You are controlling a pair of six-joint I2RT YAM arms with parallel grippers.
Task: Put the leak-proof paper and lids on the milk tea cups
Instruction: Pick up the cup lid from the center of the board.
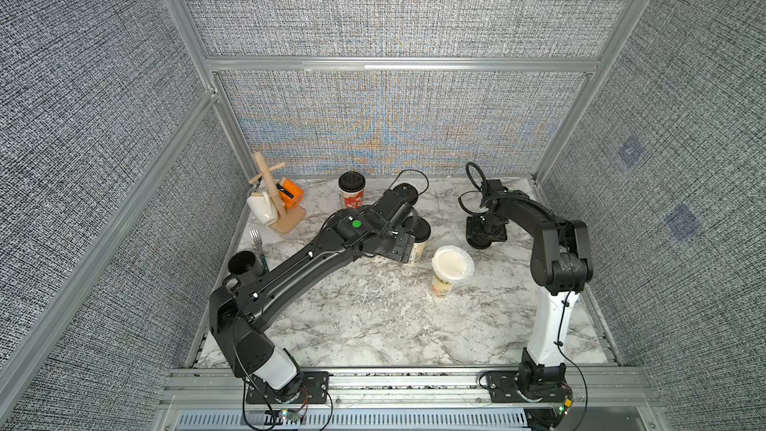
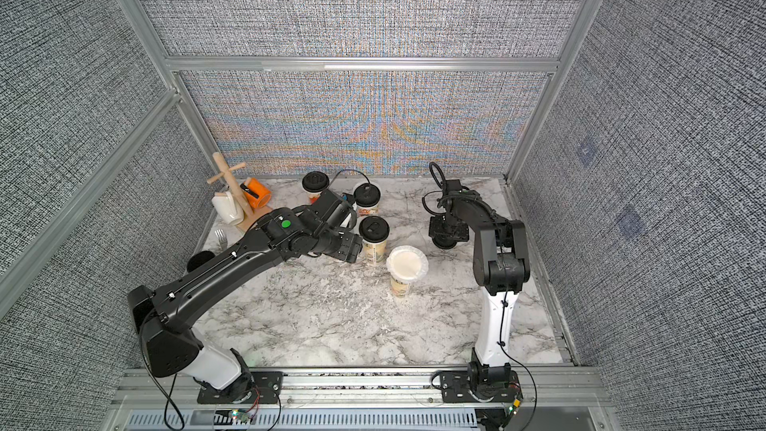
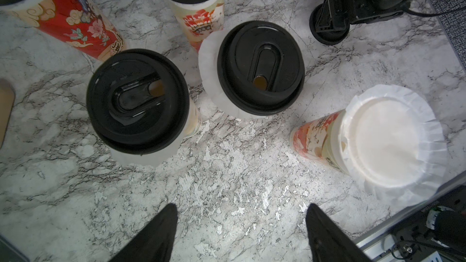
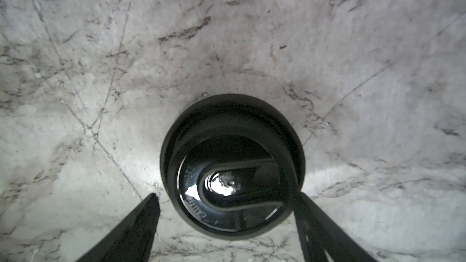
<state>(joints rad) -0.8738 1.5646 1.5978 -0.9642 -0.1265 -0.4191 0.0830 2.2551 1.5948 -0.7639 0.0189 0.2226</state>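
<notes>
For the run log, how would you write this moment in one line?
left jaws open, empty | right jaws open astride loose black lid | one cup: leak-proof paper on, no lid

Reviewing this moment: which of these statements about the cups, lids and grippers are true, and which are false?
1. The front cup is covered by leak-proof paper but has no lid. True.
2. A loose black lid lies on the table under the right gripper. True.
3. The left gripper holds a paper disc. False: its fingers are open and empty.
4. All five cups carry black lids. False: the front cup has none.
</notes>
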